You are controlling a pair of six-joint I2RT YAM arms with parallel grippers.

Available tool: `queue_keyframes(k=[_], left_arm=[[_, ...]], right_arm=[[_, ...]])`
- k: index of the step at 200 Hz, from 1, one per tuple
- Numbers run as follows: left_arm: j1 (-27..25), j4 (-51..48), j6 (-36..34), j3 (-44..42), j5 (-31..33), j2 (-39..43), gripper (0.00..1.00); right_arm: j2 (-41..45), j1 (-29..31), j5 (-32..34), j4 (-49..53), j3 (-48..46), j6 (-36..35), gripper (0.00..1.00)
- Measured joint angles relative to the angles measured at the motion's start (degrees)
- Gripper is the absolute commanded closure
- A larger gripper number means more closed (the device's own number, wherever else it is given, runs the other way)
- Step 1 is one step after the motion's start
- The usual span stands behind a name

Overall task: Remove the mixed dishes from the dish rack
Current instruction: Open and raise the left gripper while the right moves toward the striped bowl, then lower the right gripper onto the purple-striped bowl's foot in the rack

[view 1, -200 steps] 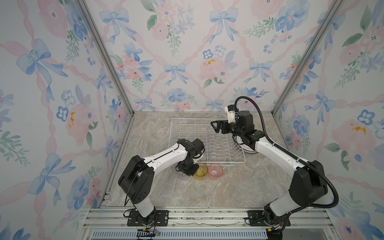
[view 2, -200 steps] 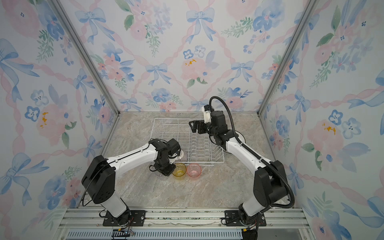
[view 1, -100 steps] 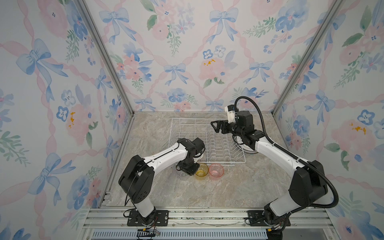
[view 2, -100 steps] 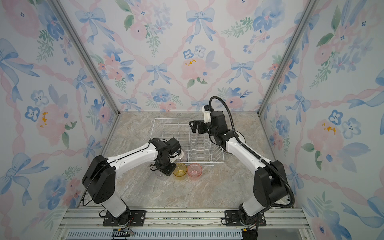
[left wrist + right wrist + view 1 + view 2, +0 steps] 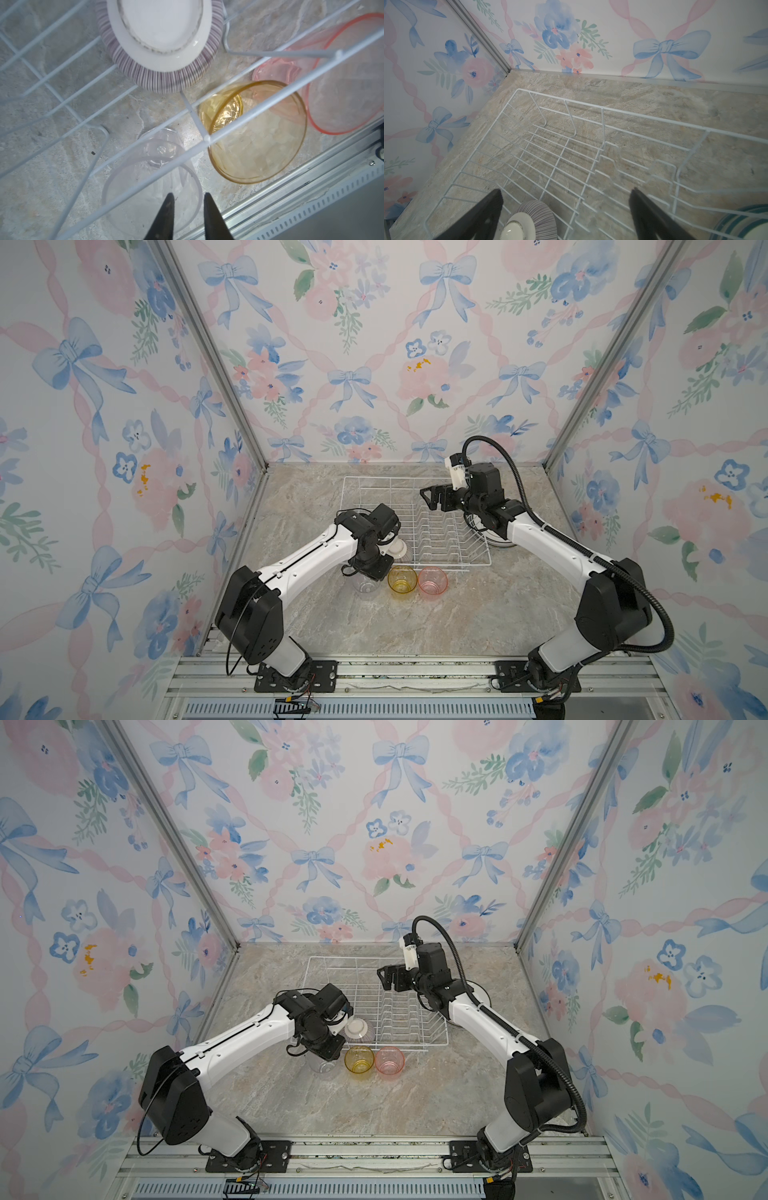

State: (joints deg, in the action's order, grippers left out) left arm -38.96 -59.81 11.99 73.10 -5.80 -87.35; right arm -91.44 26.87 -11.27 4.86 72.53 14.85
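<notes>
The white wire dish rack [image 5: 374, 479] [image 5: 345, 957] stands mid-table. A purple-striped bowl [image 5: 398, 548] [image 5: 162, 41] [image 5: 533, 220] lies upside down in its near left corner. Just in front of the rack, a clear tumbler [image 5: 365, 587] [image 5: 149, 166], a yellow tumbler [image 5: 402, 578] [image 5: 257, 145] and a pink tumbler [image 5: 432, 580] [image 5: 342, 83] stand upright in a row. My left gripper [image 5: 188, 195] points down over the clear tumbler, narrowly open, its fingers above the rim. My right gripper [image 5: 428, 497] [image 5: 566, 190] hangs wide open and holds nothing above the rack.
A stack of plates [image 5: 505, 545] [image 5: 737, 226] rests on the table right of the rack, partly under my right arm. The rack's upright prongs [image 5: 436, 531] fill its right half. The metal front rail [image 5: 311, 187] runs along the table's near edge.
My left jaws have parted a little and risen above the clear tumbler's rim, and the wrist has shifted slightly. The right arm has stayed still.
</notes>
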Motion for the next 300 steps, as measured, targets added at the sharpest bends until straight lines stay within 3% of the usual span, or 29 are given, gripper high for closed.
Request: queue_keyframes(k=[28, 67, 112, 155, 209, 300], left_arm=[[2.0, 1.0, -0.7, 2.7, -1.8, 4.3, 0.72], [10.7, 8.5, -1.1, 3.2, -5.0, 10.8, 0.69], [17.7, 19.4, -0.8, -1.7, -9.7, 10.5, 0.67], [23.3, 27.3, 0.2, -5.0, -15.0, 9.4, 0.67], [24.0, 32.8, 0.7, -7.3, -18.8, 4.4, 0.7], [24.0, 35.4, 0.7, -8.9, -18.6, 0.7, 0.72]], right_arm=[[0.0, 1.4, 0.7, 3.5, 0.1, -2.5, 0.05], [0.0, 6.8, 2.8, 9.7, 0.7, -6.6, 0.05], [-1.4, 15.0, 6.6, 17.6, 3.4, -9.4, 0.03], [-7.8, 17.5, 8.1, 21.6, 7.2, -9.5, 0.05], [-15.0, 18.6, 9.3, 25.4, 11.4, -9.1, 0.1], [-19.5, 20.9, 11.4, 29.3, 16.4, -8.5, 0.2]])
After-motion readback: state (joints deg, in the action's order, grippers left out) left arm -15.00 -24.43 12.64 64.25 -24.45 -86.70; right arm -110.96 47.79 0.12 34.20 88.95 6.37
